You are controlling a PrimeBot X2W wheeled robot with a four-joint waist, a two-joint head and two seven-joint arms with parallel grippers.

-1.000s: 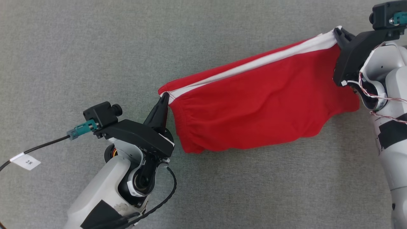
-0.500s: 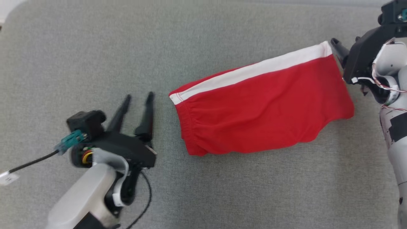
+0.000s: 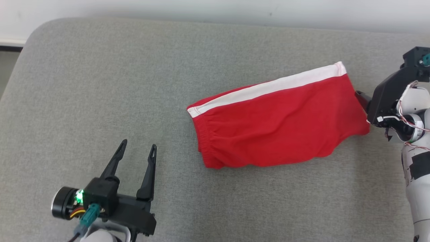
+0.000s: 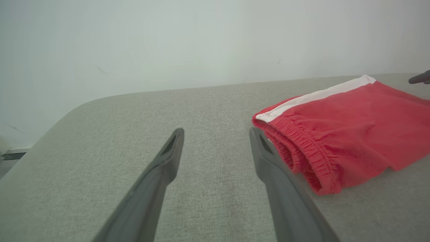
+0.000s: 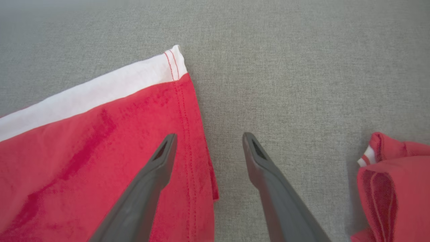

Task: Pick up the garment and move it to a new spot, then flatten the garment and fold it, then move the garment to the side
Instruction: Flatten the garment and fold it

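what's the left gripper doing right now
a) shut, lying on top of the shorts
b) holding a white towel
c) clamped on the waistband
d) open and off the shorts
d: in the head view the left gripper has its fingers spread with bare grey fabric surface between them, and a gap separates it from the red shorts.

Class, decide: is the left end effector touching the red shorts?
Apart. In the head view, bare grey cushion separates the open left end effector from the red shorts.
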